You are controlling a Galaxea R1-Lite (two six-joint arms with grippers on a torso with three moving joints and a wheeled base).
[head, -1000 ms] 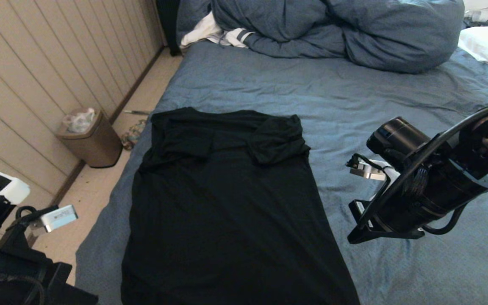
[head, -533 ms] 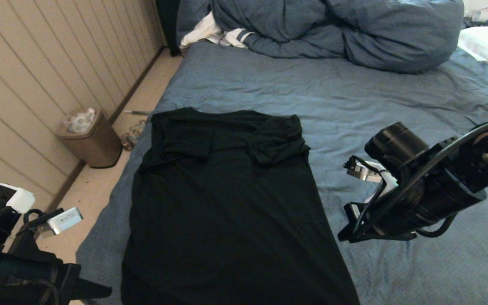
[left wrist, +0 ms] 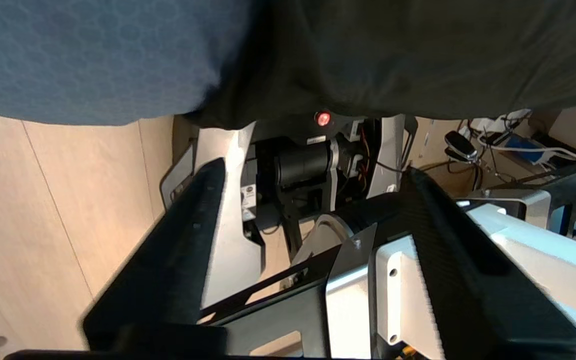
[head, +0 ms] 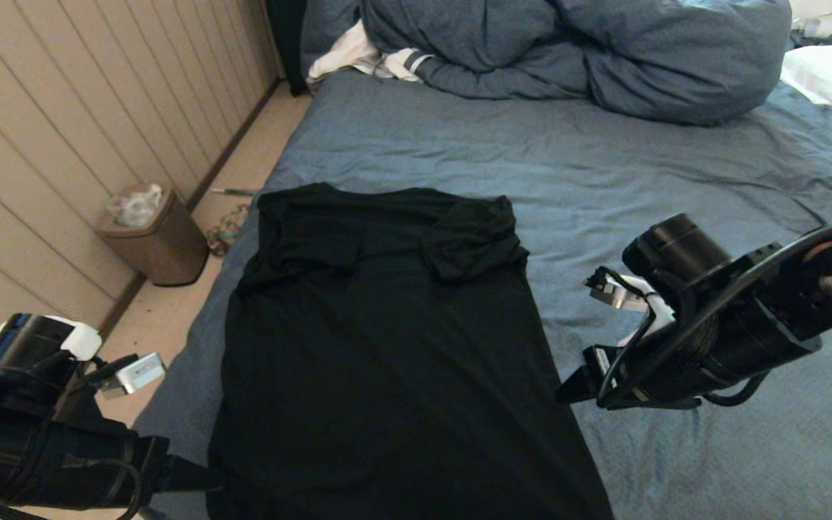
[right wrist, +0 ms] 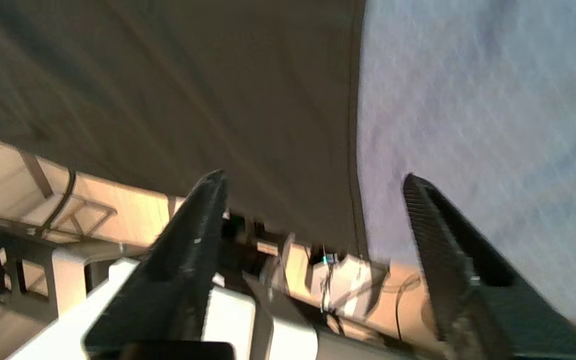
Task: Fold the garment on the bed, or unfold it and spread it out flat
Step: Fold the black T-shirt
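Black jersey: the garment (head: 387,347) shows only its plain side in the head view, with no print visible.
Where it lies: on the bed (head: 676,180), along the bed's left edge and reaching to its near edge, well apart from the bunched duvet (head: 575,50) at the far end.
Done so far: both sleeves look folded in across the chest, so the shirt reads as one narrow panel; this looks like the opening step of a fold.
Left to do: by my reading, the lengthwise folds that bring the hem toward the collar; the fold is nowhere near finished.
Long axis: it runs from the near edge of the bed toward the far end, roughly parallel to the left edge.
Pointing: collar end away from the robot, hem end toward it, the hem running out of the head view and seeming to hang over the near edge.
Lie of the cloth: mostly smooth in the body, bunched where the right sleeve is tucked.
Left claw (left wrist: 313,175): jaws spread and empty, low at the bed's near left corner, close to the hem, no cloth between them.
Right claw (right wrist: 313,180): jaws spread and empty, over the shirt's right side edge near the hem, with cloth and sheet both seen between the fingers.
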